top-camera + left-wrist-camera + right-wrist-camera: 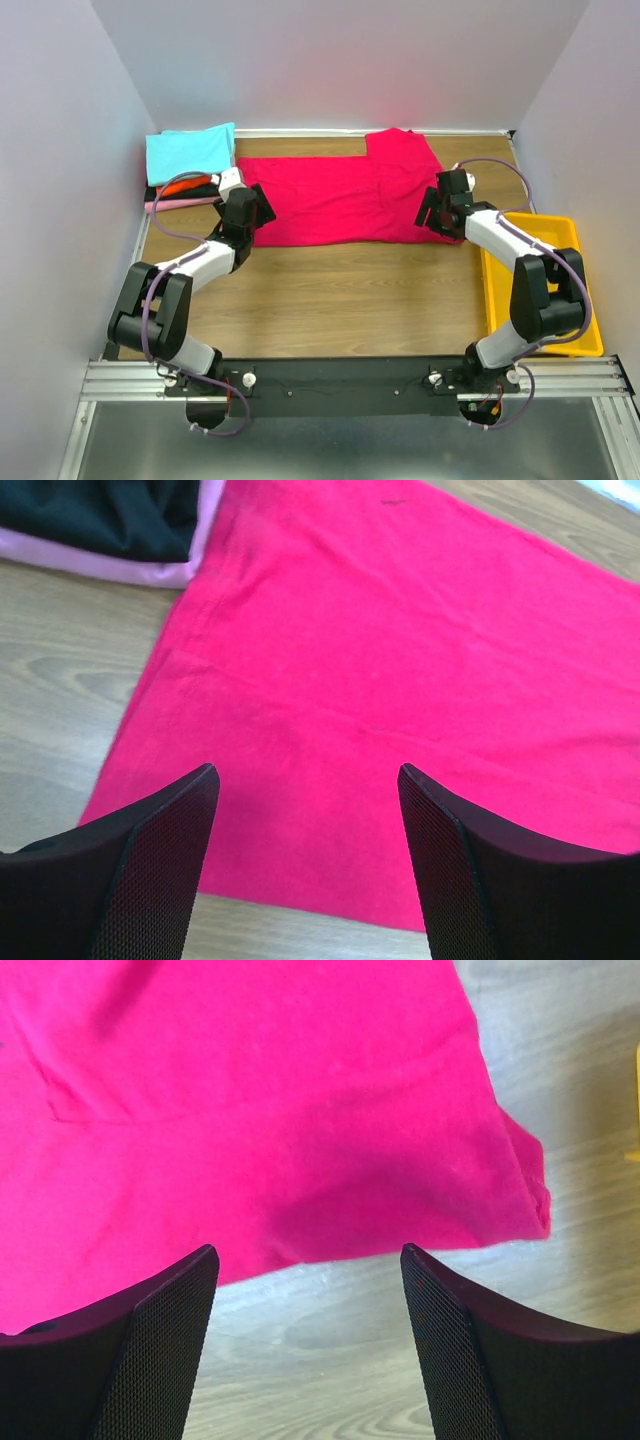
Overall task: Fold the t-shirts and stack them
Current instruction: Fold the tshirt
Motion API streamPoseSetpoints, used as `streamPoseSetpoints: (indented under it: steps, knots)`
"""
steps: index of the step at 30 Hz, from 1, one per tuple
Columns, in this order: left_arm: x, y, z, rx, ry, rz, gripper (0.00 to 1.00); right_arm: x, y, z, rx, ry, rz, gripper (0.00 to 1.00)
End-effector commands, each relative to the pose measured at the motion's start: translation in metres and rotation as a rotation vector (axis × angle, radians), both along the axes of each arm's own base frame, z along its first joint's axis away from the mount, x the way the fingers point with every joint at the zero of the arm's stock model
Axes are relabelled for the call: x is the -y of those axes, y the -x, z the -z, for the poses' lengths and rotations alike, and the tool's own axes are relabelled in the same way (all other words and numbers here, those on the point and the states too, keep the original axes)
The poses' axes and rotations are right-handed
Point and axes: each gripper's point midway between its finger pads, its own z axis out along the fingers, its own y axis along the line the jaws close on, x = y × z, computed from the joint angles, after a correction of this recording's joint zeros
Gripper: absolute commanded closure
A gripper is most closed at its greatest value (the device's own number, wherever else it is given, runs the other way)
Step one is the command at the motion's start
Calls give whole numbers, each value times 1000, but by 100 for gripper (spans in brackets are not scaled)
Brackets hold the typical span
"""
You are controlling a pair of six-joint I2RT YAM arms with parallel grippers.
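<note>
A large crimson t-shirt (345,195) lies spread across the back of the wooden table, partly folded, with one sleeve at the far right. My left gripper (262,208) is open and empty over the shirt's near left corner (330,740). My right gripper (428,213) is open and empty just above the table at the shirt's near right edge (250,1110). A stack of folded t-shirts stands at the back left: cyan (190,152) on top, then orange-red (183,183), black (180,193) and pink (175,203). Black (110,515) and pink (120,568) show in the left wrist view.
A yellow plastic bin (540,285) sits at the table's right edge beside the right arm. White walls close in the left, back and right. Bare wood (340,300) lies between the shirt and the arm bases.
</note>
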Motion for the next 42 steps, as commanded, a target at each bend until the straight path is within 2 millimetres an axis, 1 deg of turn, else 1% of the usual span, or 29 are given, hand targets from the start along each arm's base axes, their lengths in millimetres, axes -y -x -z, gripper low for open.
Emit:
streamPoseSetpoints:
  steps: [1,2,3,4,5,7,10,13,14,15,18,19,22,23,25,27,30,33,34,36,38,39,40,42]
  knots:
    - [31,-23,-29,88,28,65,20,-2,-19,-20,65,-10,0,19]
    - [37,-24,-21,69,20,87,20,-8,-24,-16,60,-24,-29,18]
    - [46,-25,-21,68,19,108,20,-13,-29,-17,67,-36,-47,18]
    - [49,-25,-17,61,18,116,20,-17,-32,-16,67,-50,-62,17]
    - [52,-25,-11,48,16,125,20,-24,-36,-9,63,-74,-93,17]
    - [59,-22,-5,46,12,147,20,-35,-43,-7,84,-112,-132,16]
    - [62,-20,1,52,3,164,20,-48,-47,-2,100,-152,-164,15]
    - [68,-17,8,52,2,201,20,-70,-54,-4,139,-211,-226,15]
    - [69,-15,13,41,7,211,20,-77,-54,0,134,-214,-241,15]
    - [69,-16,14,43,9,211,20,-80,-54,-1,138,-213,-249,15]
    - [68,-9,25,28,13,210,20,-89,-55,10,114,-212,-265,15]
    - [68,-6,32,15,13,210,20,-91,-54,20,92,-208,-267,15]
    - [71,1,39,8,16,227,21,-95,-51,31,65,-211,-265,15]
    - [72,3,39,10,17,226,21,-95,-49,39,47,-206,-260,15]
    - [74,6,41,2,17,229,21,-98,-46,44,35,-204,-259,15]
    - [77,8,47,-17,26,239,21,-96,-43,51,18,-197,-244,15]
    - [79,12,65,-84,33,244,22,-94,-37,61,-8,-194,-229,15]
    - [84,16,77,-123,29,254,23,-91,-28,69,-35,-197,-209,15]
    - [84,16,79,-129,28,251,23,-89,-22,74,-55,-196,-200,15]
    - [84,19,85,-146,27,248,23,-89,-17,74,-60,-195,-194,16]
    - [85,21,89,-158,24,246,23,-81,-12,76,-71,-165,-162,16]
    - [85,23,92,-165,22,246,23,-78,-6,79,-84,-156,-157,16]
    - [86,26,94,-172,25,244,23,-77,-4,76,-78,-152,-151,16]
    - [86,33,99,-189,19,240,23,-70,5,79,-95,-133,-132,16]
